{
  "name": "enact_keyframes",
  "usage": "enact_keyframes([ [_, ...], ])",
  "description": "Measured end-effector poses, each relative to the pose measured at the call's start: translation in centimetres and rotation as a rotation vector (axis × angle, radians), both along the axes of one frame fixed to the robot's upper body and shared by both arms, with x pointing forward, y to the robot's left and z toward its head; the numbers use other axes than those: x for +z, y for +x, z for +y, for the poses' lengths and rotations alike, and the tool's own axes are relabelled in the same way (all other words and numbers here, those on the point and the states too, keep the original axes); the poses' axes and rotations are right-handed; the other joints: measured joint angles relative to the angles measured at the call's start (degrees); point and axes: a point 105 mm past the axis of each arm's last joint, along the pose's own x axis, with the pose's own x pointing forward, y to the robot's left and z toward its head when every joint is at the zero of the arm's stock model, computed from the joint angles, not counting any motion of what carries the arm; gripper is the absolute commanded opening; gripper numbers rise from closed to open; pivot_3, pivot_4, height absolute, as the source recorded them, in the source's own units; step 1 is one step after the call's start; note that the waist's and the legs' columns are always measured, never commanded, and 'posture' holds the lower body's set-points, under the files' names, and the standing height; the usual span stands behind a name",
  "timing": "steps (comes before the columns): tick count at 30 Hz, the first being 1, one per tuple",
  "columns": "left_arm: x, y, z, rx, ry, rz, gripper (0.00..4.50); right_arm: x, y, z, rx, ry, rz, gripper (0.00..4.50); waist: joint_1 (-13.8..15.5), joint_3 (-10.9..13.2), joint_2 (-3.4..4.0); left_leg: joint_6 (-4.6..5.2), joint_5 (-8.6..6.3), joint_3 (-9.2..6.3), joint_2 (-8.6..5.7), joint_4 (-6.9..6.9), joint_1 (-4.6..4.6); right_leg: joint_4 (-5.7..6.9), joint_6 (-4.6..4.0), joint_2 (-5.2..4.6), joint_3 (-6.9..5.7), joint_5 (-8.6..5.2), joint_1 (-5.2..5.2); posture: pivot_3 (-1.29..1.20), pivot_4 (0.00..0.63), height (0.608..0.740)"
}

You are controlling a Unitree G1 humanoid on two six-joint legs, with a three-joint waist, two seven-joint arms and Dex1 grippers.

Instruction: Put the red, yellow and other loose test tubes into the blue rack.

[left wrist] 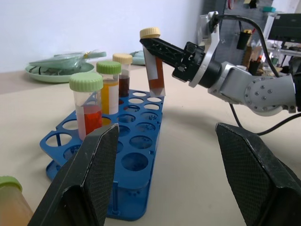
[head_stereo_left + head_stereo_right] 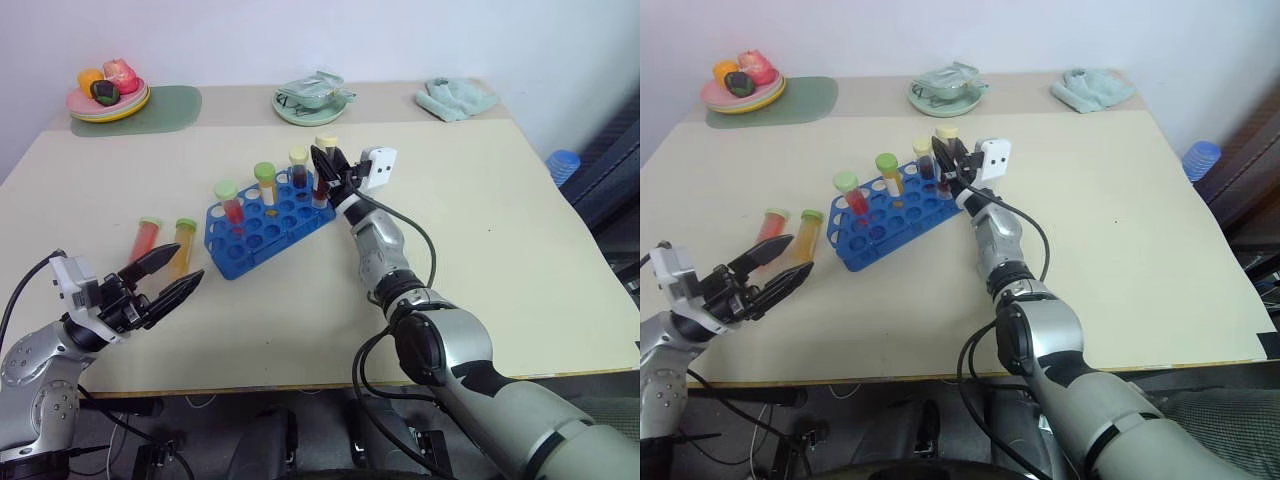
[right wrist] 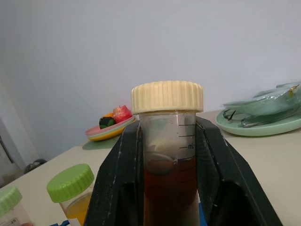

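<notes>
The blue rack (image 2: 262,232) stands mid-table with three capped tubes upright in it: red (image 2: 231,203), yellow (image 2: 266,183) and dark brown (image 2: 299,166). Over the rack's far right end, my right gripper (image 2: 325,165) is shut on a dark brown test tube with a cream cap (image 1: 154,70), tilted, its tip just above the holes. The same tube (image 3: 169,165) sits between the black fingers (image 3: 117,179). Two loose test tubes lie left of the rack, one red (image 2: 146,238) and one orange-yellow (image 2: 183,240). My left gripper (image 2: 188,265) is open just in front of them, holding nothing.
At the back left a plate of toy fruit (image 2: 108,95) rests on a green mat (image 2: 170,105). A green plate with a clear bag (image 2: 312,100) and a teal cloth (image 2: 455,97) lie along the far edge. Blue stacked cups (image 2: 563,165) stand beyond the table's right side.
</notes>
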Motion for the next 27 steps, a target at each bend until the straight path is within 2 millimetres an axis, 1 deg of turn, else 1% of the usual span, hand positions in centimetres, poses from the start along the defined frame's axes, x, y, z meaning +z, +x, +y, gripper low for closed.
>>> enact_keyframes([
  [5, -0.1, 0.0, 0.0, -0.004, -0.001, 0.014, 3.36, 0.3, 0.2, 0.2, -0.005, 0.024, 0.016, 0.94, 0.01, 0.0, 0.0, 0.0, 0.0, 0.0, 0.0, 0.0, 0.0, 0.0, 0.0, 0.0, 0.0, 0.0, 0.0, 0.0, 0.15, 0.74],
  [9, 0.1, -0.1, -0.1, -0.011, 0.01, 0.018, 3.36, 0.0, 0.4, 0.2, -0.013, 0.027, 0.042, 0.94, 0.01, 0.0, 0.0, 0.0, 0.0, 0.0, 0.0, 0.0, 0.0, 0.0, 0.0, 0.0, 0.0, 0.0, 0.0, 0.0, 0.15, 0.74],
  [13, 0.6, -0.6, 0.0, -0.012, 0.016, 0.011, 3.36, -0.4, 0.6, -0.1, -0.03, 0.027, 0.07, 0.94, -0.03, 0.01, 0.01, 0.0, 0.0, 0.0, 0.0, -0.01, 0.0, -0.01, -0.01, 0.0, 0.0, 0.0, 0.0, 0.0, 0.15, 0.74],
  [21, 0.7, -1.4, -0.2, -0.009, 0.019, 0.031, 3.36, -0.8, 1.0, -0.5, -0.071, 0.015, 0.095, 0.94, 0.0, 0.01, 0.01, 0.0, 0.0, 0.0, 0.0, -0.02, 0.01, -0.01, -0.01, -0.01, 0.0, 0.0, 0.01, 0.0, 0.15, 0.74],
  [27, 1.7, -1.8, 0.7, 0.018, 0.048, 0.022, 3.36, -0.9, 1.1, -0.8, -0.101, 0.006, 0.104, 0.94, 0.03, 0.0, 0.01, 0.0, 0.0, -0.01, 0.0, -0.02, 0.06, -0.04, -0.01, -0.01, 0.0, -0.01, 0.09, 0.0, 0.15, 0.74],
])
